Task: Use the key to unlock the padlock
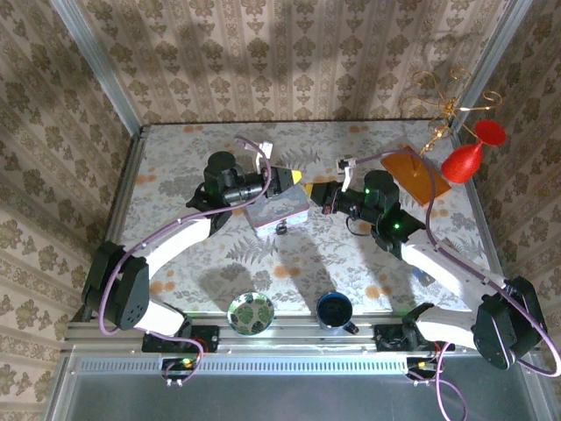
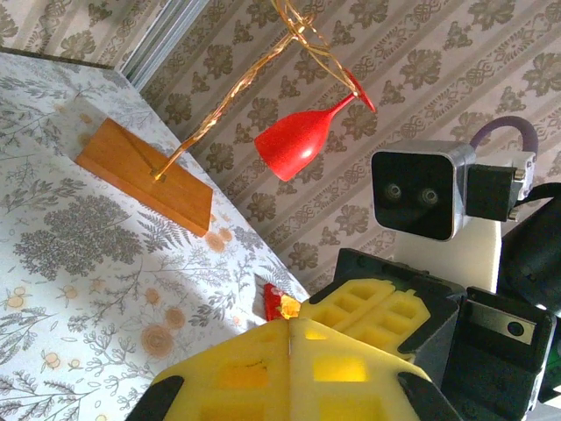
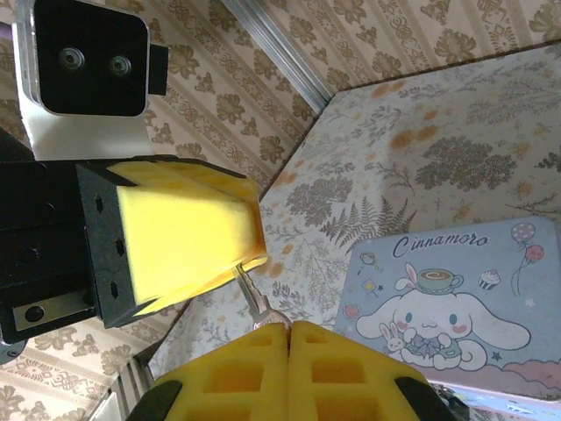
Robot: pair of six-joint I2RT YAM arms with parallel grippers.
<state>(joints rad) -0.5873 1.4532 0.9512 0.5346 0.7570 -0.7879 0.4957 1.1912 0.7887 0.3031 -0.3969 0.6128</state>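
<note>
Key (image 3: pixel 252 298) — in right hand (image 3: pixel 287 329), near lidded tin (image 3: pixel 456 263)

1 word can be read: "Cinnamoro", written in dark blue flowing script across the upper part of the lid on the pale lavender tin (image 3: pixel 456 289), as seen by the right wrist camera. It stands just above the drawing of a white, long-eared cartoon animal with a cup on its head. The lettering ends close to a drawn balloon, and whether more letters follow there cannot be told. From the top camera the lid's writing is too small to read.
</note>
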